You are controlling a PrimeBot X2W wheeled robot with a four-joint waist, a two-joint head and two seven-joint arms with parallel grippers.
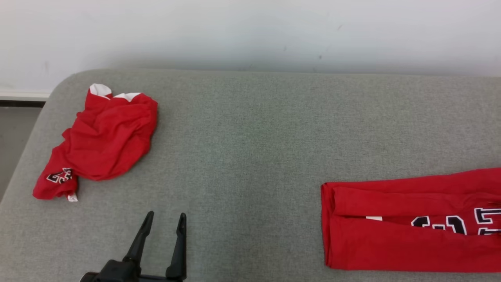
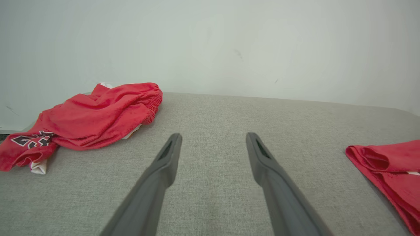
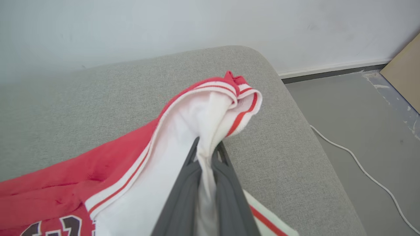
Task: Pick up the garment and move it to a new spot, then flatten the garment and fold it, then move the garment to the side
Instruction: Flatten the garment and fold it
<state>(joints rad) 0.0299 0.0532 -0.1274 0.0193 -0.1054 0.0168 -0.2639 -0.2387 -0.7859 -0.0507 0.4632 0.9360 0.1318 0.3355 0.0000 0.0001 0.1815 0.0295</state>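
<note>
A red garment (image 1: 411, 219) with black-and-white numbers lies folded lengthwise at the right of the grey padded table (image 1: 250, 137); its end also shows in the left wrist view (image 2: 390, 164). In the right wrist view my right gripper (image 3: 207, 152) is shut on this garment's white, red-striped edge (image 3: 197, 124), which is bunched up between the fingers near the table's right corner. My left gripper (image 1: 166, 219) stands open over bare table at the front left, nothing between its fingers (image 2: 214, 141).
A second red garment (image 1: 105, 141) lies crumpled at the table's far left (image 2: 95, 114). A white wall runs behind the table. Right of the table, the floor carries a white cable (image 3: 361, 164) and a tan board (image 3: 405, 70).
</note>
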